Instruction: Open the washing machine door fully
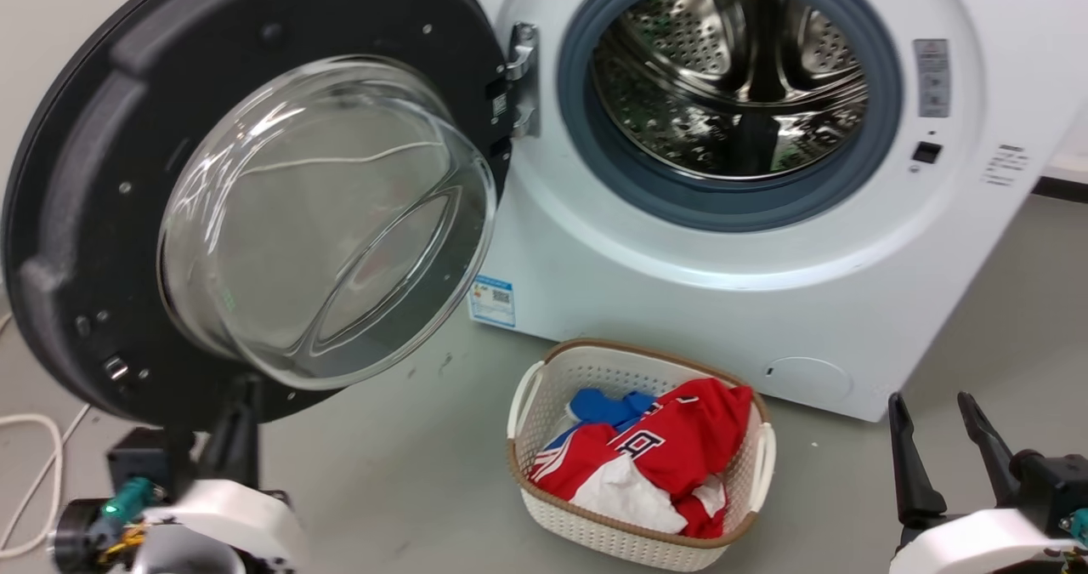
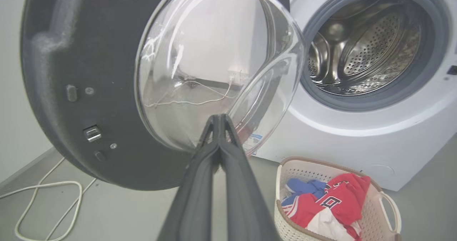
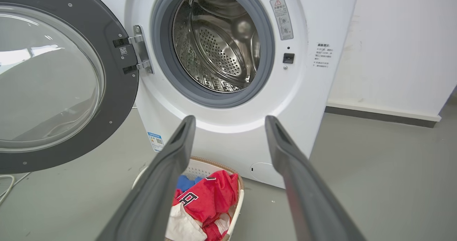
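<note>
Nearest: L hand (image 2: 218,119), fingers pressed together, empty, tips by the lower rim of the washing machine door (image 1: 76,174); R hand (image 1: 931,404) spread wide, empty, low right. Risk, I'd judge: tips skid off the slick glass bowl (image 1: 323,217), or a hard shove strains the hinge (image 1: 523,72). Door: big round black ring w/ bulging clear window, swung well out left of the washing machine (image 1: 765,302), steel drum (image 1: 731,72) open behind.
</note>
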Controlling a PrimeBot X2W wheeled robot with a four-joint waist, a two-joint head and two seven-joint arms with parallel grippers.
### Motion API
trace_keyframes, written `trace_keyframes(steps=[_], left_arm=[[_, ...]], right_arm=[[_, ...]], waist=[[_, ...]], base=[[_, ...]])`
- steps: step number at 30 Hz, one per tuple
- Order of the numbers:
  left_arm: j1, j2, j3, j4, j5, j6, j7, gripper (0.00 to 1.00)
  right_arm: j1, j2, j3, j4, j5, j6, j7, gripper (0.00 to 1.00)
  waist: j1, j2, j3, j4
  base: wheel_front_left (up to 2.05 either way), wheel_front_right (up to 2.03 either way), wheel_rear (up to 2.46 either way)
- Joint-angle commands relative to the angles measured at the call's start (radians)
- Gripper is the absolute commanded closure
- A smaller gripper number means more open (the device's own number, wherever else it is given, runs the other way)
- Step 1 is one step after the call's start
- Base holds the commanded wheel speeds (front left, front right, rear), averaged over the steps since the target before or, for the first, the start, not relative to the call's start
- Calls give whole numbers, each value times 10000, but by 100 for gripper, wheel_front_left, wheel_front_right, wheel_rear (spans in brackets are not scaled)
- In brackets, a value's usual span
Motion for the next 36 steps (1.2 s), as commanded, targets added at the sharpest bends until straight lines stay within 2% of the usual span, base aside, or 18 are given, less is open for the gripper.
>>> trace_keyframes(steps=[1,6,14,15,16,17,18,19,26,36], left_arm=[[106,-27,-91,-195,-1,-38,43,100],[229,-171,-557,-590,85,-139,304,100],[-207,-332,-969,-354,317,-277,118,100],[-254,-312,-1007,-287,352,-265,125,83],[-303,-331,-1029,-226,383,-243,98,57],[-334,-355,-1026,-170,379,-212,56,45],[-351,-378,-1018,-115,372,-205,24,17],[-362,-391,-1006,-65,366,-174,-19,0],[-346,-476,-966,174,299,-95,-263,0],[-371,-500,-1019,397,345,1,-499,0]], right_arm=[[140,6,23,65,72,-3,-58,0],[47,4,178,229,41,-3,-72,0],[-17,6,321,348,-196,-3,63,0],[-16,6,337,330,-236,-3,85,0],[-24,6,348,307,-242,-3,78,0],[-37,7,380,284,-253,-3,93,0],[-59,6,380,268,-276,-3,102,0],[-82,6,388,257,-273,-3,101,0],[-143,6,444,209,-318,-3,126,0],[-292,6,562,309,-142,-3,6,0]], waist=[[0,0,-146,-237],[0,0,-272,-1002],[0,0,-202,-2254],[0,0,-181,-2386],[0,0,-163,-2510],[0,0,-148,-2634],[0,0,-127,-2749],[0,0,-110,-2842],[0,0,-25,-3224],[0,0,-14,-3187]], base=[[0,0,0],[0,0,0],[0,0,0],[0,0,0],[0,0,0],[0,0,0],[0,0,0],[0,0,0],[0,0,0],[0,0,0]])
